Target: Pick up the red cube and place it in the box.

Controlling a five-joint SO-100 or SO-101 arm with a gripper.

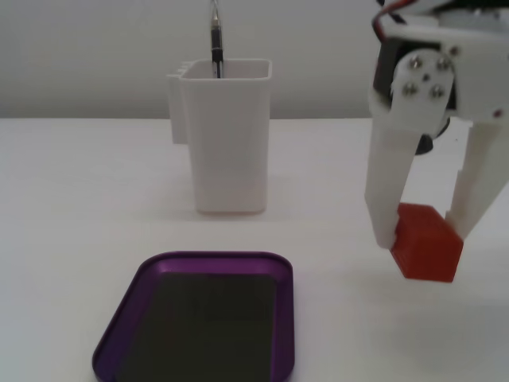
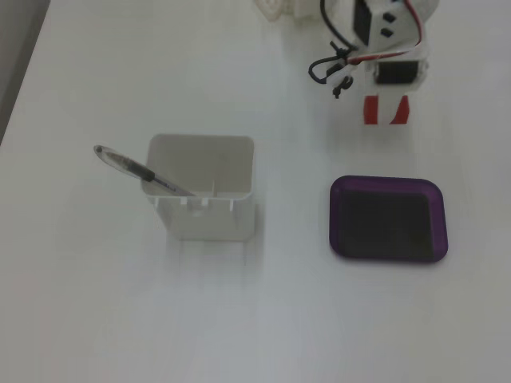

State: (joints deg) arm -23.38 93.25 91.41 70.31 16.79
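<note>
The red cube [image 1: 426,243] hangs clear of the table, pinched between the two white fingers of my gripper [image 1: 423,232], which is shut on it. From above, the red cube [image 2: 372,110] shows as red strips either side of a white finger, with the gripper [image 2: 386,110] just beyond the far edge of the box. The box [image 1: 127,326] is a shallow purple tray with a dark floor, lying at the lower left of the low fixed view. Seen from above, the box [image 2: 388,184] lies on the right with nothing in it.
A tall white square container [image 1: 227,139] holding a black pen [image 1: 215,40] stands behind the tray; from above the container [image 2: 204,209] lies left of the tray. The arm's body and cables [image 2: 375,36] fill the top right.
</note>
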